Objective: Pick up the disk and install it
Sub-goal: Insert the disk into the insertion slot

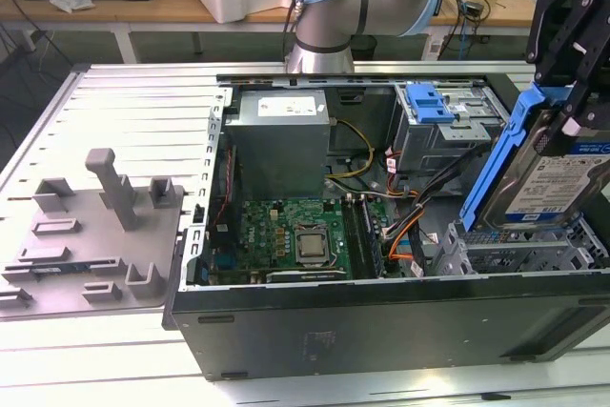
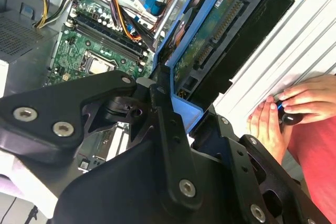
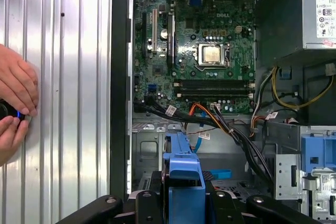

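While tool (image 1: 572,107) clamps disk (image 1: 553,183), tilted above grey bay (image 1: 519,254) at the exterior view's right: risk judged, blue bracket (image 1: 496,159) snagging bay rim or nearby cables (image 1: 419,207) through misalignment.

Open computer case (image 1: 381,331), green motherboard (image 1: 255,228)

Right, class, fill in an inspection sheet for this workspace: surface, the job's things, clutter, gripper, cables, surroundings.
Surface: ribbed metal table, with the open computer case on it.
Job's things: the disk, in its blue bracket, held tilted over the case's corner at the exterior view's right.
Clutter: grey moulded fixture on the table at the exterior view's left.
Gripper: the gripper is shut on the disk's bracket.
Cables: orange, black and yellow cable bundle inside the case, beside the motherboard.
Surroundings: a person's hands on the table beside the case; workbench behind.
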### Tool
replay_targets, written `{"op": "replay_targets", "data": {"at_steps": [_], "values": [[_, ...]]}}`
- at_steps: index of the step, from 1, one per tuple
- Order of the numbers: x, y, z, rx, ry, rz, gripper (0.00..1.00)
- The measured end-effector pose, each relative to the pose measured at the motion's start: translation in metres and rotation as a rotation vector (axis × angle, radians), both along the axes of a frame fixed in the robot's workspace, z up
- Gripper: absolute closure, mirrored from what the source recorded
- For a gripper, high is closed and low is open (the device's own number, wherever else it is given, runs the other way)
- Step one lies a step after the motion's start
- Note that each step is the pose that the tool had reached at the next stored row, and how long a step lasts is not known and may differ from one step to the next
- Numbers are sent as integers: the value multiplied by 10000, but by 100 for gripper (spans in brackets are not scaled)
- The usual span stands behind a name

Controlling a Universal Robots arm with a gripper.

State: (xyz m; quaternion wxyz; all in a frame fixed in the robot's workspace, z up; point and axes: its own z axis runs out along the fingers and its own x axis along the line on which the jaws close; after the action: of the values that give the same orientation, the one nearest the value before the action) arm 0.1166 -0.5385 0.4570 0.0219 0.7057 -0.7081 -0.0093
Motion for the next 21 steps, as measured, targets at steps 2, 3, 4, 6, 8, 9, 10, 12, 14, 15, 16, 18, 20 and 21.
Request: {"op": "replay_targets", "data": {"at_steps": [2,3,4,6,8,9,10,12,14,15,16,18,20,21], "values": [[0,0,0,1,0,0,63],[0,0,-1,1,0,-1,63],[-1,0,-1,1,-1,3,63],[-16,0,-1,1,-1,56,63],[-17,0,-1,1,0,58,63],[-16,0,-2,1,-1,55,63],[-10,0,-2,0,0,57,63],[-7,0,-5,1,0,57,63],[-6,0,-10,2,0,57,63],[-5,0,-14,2,-1,57,63],[-5,0,-17,1,0,57,63],[-5,0,-22,1,-1,58,63],[-5,0,-29,0,-2,58,63],[-5,0,-32,0,-2,58,63]]}}
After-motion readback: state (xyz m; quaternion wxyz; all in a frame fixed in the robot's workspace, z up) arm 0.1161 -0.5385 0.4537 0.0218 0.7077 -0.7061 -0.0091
